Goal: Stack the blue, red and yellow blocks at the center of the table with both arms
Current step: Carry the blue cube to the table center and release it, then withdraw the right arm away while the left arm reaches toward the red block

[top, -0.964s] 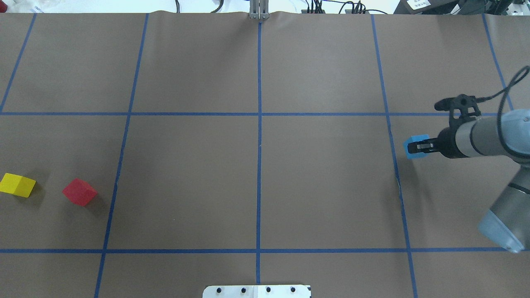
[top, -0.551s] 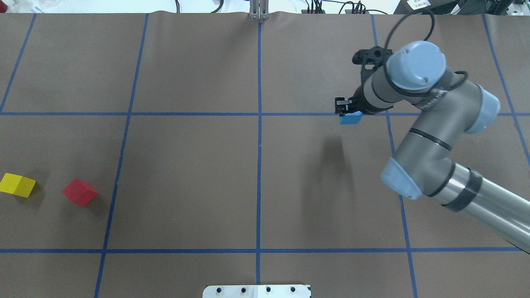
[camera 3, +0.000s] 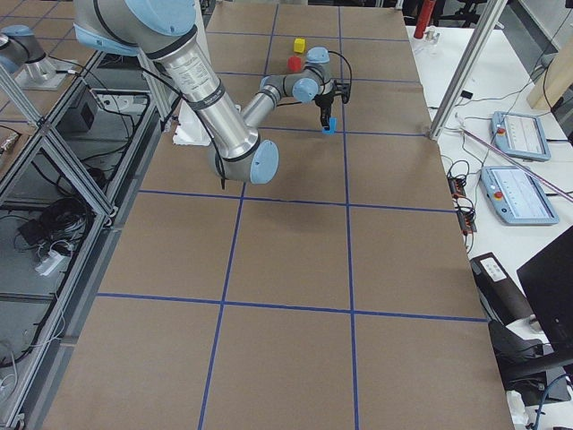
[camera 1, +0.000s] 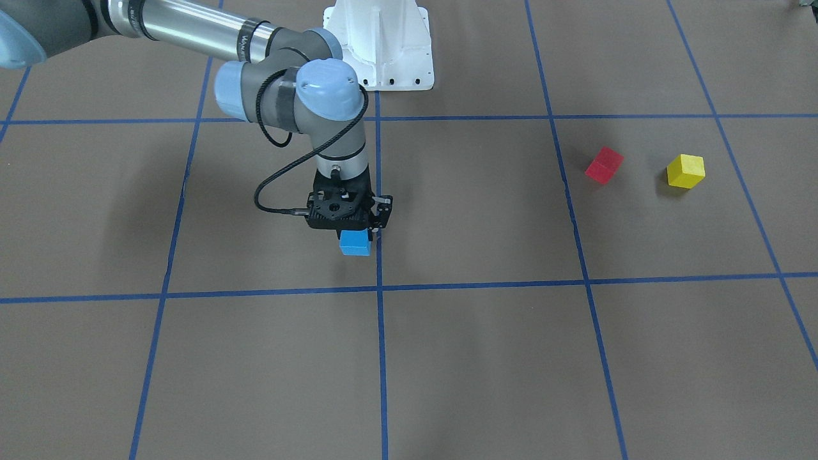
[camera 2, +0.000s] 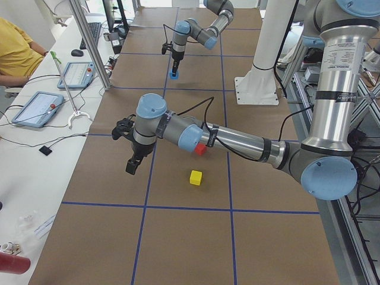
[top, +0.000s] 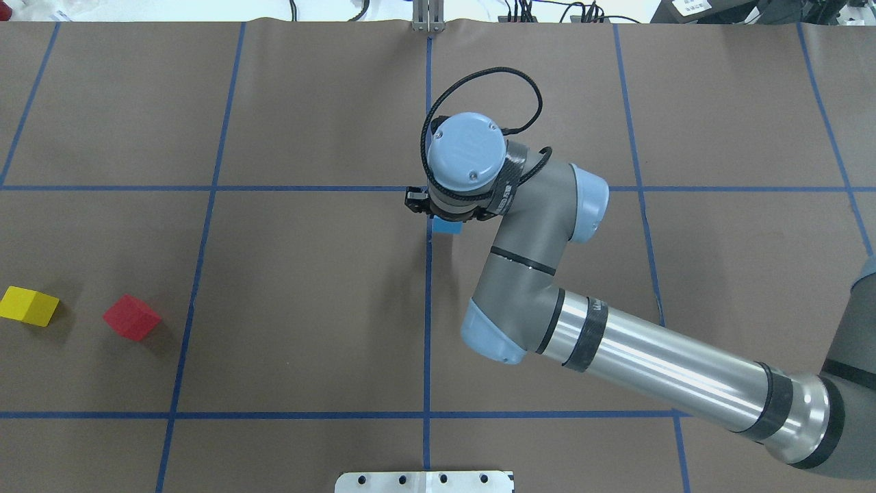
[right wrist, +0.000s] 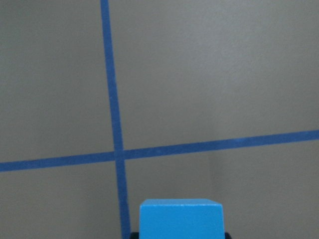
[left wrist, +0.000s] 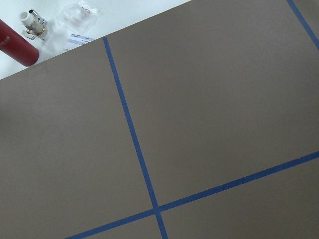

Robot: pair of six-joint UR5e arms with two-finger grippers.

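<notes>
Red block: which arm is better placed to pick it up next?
Left. The red block lies near the yellow block at the robot's left end of the table, where the left gripper hangs. The right gripper is busy holding the blue block near the centre.

We see a plain brown surface crossed by a grid of blue tape lines. The right hand is black, and the blue block in it is a bright, even sky blue. The arm behind the hand is grey with pale blue caps and a silver tube. Well away from the hand, the red block and the yellow block are solid-coloured, the yellow one farther off.
</notes>
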